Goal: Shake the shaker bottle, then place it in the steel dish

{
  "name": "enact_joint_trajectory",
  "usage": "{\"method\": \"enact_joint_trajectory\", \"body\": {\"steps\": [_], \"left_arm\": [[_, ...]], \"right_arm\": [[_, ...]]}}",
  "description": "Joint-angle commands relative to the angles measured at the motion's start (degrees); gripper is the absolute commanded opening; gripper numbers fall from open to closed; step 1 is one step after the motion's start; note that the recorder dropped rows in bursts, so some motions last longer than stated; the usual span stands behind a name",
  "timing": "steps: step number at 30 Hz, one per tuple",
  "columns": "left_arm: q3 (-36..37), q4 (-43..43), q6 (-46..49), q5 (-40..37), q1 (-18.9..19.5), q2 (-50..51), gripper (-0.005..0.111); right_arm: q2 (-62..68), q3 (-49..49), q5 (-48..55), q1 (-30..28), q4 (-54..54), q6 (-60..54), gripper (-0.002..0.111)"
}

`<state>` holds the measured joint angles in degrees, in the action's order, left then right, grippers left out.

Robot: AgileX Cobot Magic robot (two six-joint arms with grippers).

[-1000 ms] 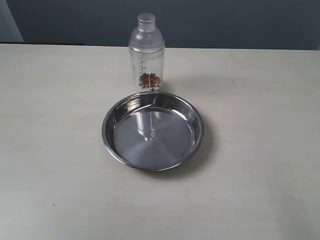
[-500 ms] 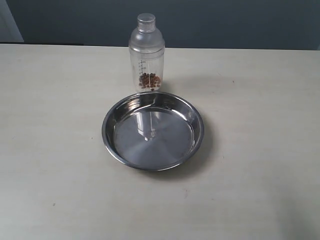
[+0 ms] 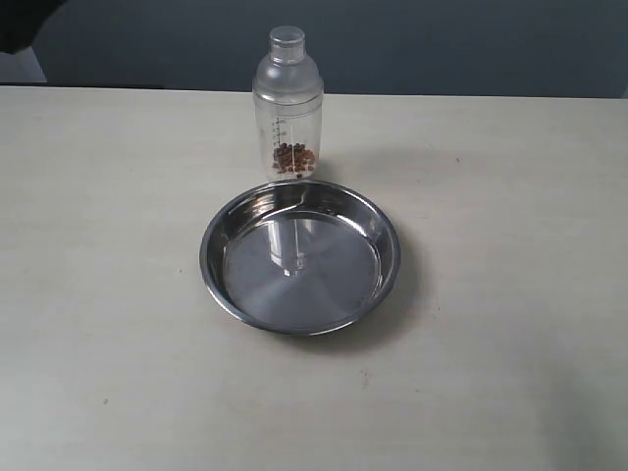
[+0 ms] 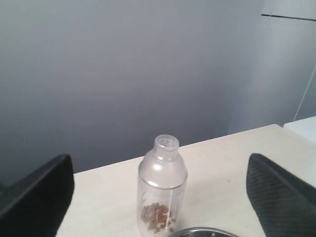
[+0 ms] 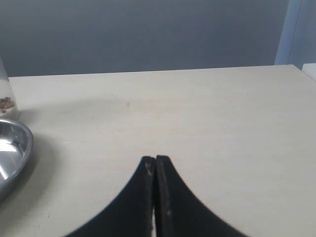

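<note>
Shaker bottle [image 3: 287, 108] upright on the surface [image 3: 510, 196], cap on, frosted dome above a clear body with printed marks. Small heap of brown beads [image 3: 293, 158] at the bottom inside. Just behind the steel dish [image 3: 300, 257] in the exterior view, close to its far rim, not in it; touching or a hair apart, cannot tell. Dish flat on the surface near the middle, nothing inside, only the bottle's reflection on the shiny floor.

Left wrist view: left hand [image 4: 158, 167] spread wide, both black fingers [image 4: 37, 197] at the edges of the frame, gripping nothing. Bottle [image 4: 162, 190] seen between them but well ahead, clear of both. Sliver of dish rim [image 4: 205, 231] just in front of the bottle.

Right wrist view: right hand [image 5: 155, 160] pressed together, tips meeting, nothing pinched, above bare surface. Dish edge [image 5: 15, 148] and a slice of the bottle [image 5: 5, 98] off to one side, well apart from the hand.

Dark blurred shape [image 3: 22, 22] in the upper left corner of the exterior view, cannot tell what.
</note>
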<state>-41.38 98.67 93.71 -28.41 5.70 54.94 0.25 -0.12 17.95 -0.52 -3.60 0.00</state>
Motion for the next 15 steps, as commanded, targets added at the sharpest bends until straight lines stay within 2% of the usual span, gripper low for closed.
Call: {"method": "enact_joint_trajectory", "body": {"steps": [1, 5, 9, 10, 15], "left_arm": [[-0.3, 1.3, 6.8, -1.0, -0.3, 2.1, 0.088], [-0.8, 1.3, 12.7, -4.6, -0.3, 5.3, 0.088], [-3.8, 1.3, 13.4, -6.6, -0.3, 12.7, 0.088], [-5.7, 1.3, 16.1, -10.7, -0.3, 16.4, 0.087], [-16.4, 1.3, 18.0, -21.3, -0.4, 27.0, 0.075]], "right_arm": [[-0.3, 0.1, -0.5, 0.0, 0.1, 0.0, -0.001], [-0.3, 0.1, -0.5, 0.0, 0.1, 0.0, -0.001], [-0.3, 0.1, -0.5, 0.0, 0.1, 0.0, -0.001], [-0.3, 0.1, -0.5, 0.0, 0.1, 0.0, -0.001], [-0.3, 0.1, -0.5, 0.0, 0.1, 0.0, -0.001]]}}
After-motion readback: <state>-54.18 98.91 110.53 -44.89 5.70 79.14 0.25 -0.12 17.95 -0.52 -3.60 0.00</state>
